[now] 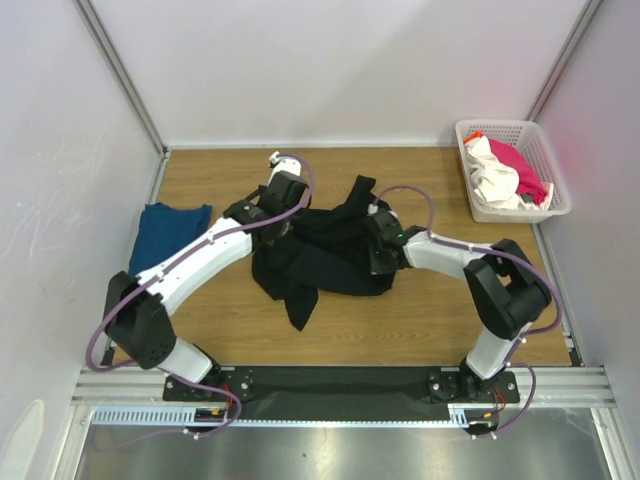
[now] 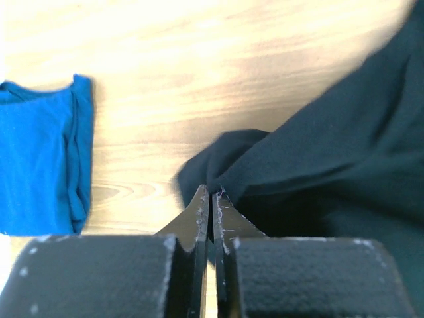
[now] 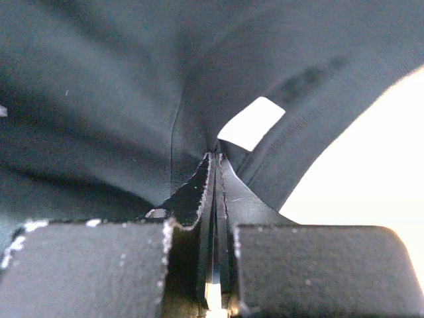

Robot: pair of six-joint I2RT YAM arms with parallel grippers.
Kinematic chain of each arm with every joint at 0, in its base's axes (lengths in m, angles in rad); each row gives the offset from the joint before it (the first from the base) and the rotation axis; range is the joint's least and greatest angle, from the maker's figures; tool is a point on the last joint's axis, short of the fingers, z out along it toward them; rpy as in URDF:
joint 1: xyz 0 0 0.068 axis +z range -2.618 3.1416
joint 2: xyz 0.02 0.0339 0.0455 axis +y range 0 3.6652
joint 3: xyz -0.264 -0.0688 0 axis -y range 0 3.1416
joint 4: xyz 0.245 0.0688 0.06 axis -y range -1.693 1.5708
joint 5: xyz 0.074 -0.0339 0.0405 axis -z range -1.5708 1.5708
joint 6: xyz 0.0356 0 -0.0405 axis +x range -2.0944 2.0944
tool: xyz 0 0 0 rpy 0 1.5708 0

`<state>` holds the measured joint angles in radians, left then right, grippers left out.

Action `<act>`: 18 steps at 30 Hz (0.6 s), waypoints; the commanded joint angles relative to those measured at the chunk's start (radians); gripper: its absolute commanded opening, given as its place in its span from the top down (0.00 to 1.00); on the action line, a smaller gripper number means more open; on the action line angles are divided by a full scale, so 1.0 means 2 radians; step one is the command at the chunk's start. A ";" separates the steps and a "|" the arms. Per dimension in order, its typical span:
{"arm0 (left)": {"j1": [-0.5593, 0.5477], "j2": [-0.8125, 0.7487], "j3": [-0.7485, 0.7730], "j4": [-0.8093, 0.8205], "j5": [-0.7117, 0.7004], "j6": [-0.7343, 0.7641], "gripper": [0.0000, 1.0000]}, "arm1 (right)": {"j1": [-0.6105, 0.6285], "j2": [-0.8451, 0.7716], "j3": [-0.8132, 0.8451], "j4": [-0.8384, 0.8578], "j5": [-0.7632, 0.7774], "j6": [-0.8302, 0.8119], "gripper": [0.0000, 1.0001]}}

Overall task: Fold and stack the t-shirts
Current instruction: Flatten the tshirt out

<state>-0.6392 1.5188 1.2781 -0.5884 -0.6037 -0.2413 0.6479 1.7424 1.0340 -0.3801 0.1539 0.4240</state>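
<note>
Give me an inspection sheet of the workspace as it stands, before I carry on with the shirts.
Surface: wooden table, bare wood around the cloth.
Job's things: black t-shirt crumpled mid-table; blue t-shirt flat at the left edge, apparently folded; white t-shirt and pink-red t-shirt bundled in the basket at the far right corner.
Clutter: nothing seen.
Hands: left hand shut on the black t-shirt's left edge; right hand shut on a gathered fold of it.
Cables: purple cables loop along both arms.
Surroundings: white walls on three sides; metal rail at the near edge.
</note>
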 commanded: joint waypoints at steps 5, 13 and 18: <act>0.023 -0.044 0.017 0.003 0.005 0.034 0.91 | -0.088 -0.063 -0.049 -0.045 0.043 -0.030 1.00; 0.069 -0.028 0.021 0.040 0.050 0.042 0.92 | -0.195 -0.094 -0.051 -0.033 0.021 -0.049 1.00; 0.086 -0.002 0.037 0.037 0.083 0.043 0.88 | -0.202 -0.103 -0.013 -0.042 -0.038 -0.069 0.88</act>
<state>-0.5037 1.4944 1.2900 -0.5518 -0.4366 -0.1902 0.2409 1.5780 0.9482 -0.4316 0.1204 0.3393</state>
